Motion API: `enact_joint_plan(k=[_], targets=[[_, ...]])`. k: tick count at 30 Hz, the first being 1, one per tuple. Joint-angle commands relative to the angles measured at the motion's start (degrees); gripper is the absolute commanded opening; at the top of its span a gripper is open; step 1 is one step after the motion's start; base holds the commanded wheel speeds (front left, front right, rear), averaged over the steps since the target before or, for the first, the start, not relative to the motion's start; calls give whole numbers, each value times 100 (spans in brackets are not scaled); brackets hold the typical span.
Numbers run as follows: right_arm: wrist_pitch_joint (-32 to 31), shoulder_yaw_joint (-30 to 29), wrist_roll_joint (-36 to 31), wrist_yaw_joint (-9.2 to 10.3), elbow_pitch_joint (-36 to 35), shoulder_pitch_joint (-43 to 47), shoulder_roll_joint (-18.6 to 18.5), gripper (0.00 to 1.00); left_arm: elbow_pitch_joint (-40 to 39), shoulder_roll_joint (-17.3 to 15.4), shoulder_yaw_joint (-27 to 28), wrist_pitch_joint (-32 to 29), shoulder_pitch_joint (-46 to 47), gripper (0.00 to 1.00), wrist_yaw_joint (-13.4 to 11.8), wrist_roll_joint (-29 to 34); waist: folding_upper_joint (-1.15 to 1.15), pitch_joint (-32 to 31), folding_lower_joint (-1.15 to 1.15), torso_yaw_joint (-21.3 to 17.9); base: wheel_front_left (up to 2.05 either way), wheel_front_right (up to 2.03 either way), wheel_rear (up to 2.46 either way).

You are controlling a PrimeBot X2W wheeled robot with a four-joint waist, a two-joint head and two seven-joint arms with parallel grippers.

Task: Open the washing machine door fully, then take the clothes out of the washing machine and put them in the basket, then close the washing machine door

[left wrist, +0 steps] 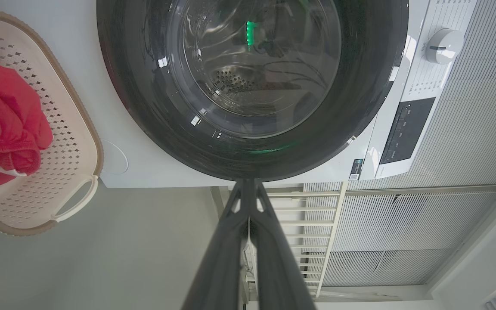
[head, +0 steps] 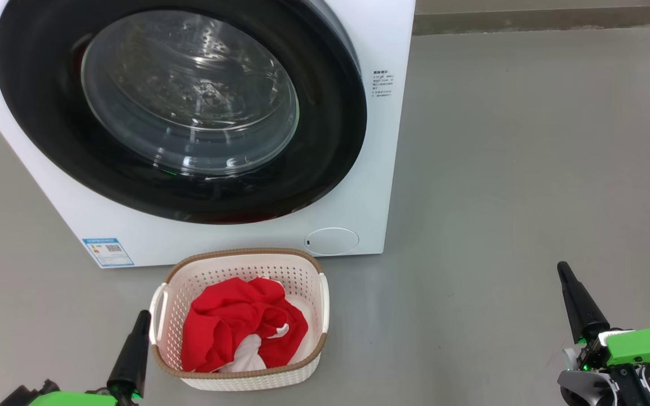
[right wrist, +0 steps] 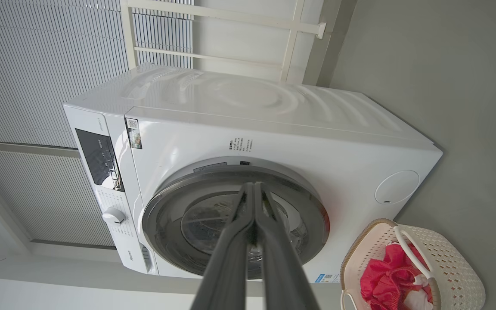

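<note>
Though shut, one door (head: 181, 107), one basket (head: 246, 252) nearby.

The grey floor (head: 528, 169) carries the washing machine (head: 218, 243) and the basket (head: 246, 252) before it.

A: How does the left gripper (head: 143, 317) stand?
B: Low at the head view's left, its two dark fingers pressed together, pointing up and slightly rightward.
A: And the right gripper (head: 562, 269)?
B: Low at the right, likewise closed, fingers leaning leftward above a green wrist housing (head: 644, 344).
</note>
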State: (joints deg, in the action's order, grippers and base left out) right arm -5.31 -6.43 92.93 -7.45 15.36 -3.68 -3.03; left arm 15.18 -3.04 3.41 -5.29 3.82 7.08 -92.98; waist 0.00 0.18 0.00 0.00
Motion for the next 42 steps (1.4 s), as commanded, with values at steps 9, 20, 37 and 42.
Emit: enact_joint_plan(k=[9, 20, 37, 42], targets=[[-41, 87, 3, -3, -139, -241, -56, 0, -116, -56, 213, -41, 229, 0, 41, 1, 0, 0, 0, 0, 0, 0, 0], [-51, 74, -8, -3, -139, -243, -47, 0, -116, -47, 226, -52, 230, 0, 41, 11, 0, 0, 0, 0, 0, 0, 0], [-66, 55, -23, -3, -138, -244, -34, 0, -115, -34, 245, -67, 231, 0, 41, 27, 0, 0, 0, 0, 0, 0, 0], [-70, 51, -27, -3, -137, -245, -30, 0, -115, -30, 250, -71, 232, 0, 41, 31, 0, 0, 0, 0, 0, 0, 0]])
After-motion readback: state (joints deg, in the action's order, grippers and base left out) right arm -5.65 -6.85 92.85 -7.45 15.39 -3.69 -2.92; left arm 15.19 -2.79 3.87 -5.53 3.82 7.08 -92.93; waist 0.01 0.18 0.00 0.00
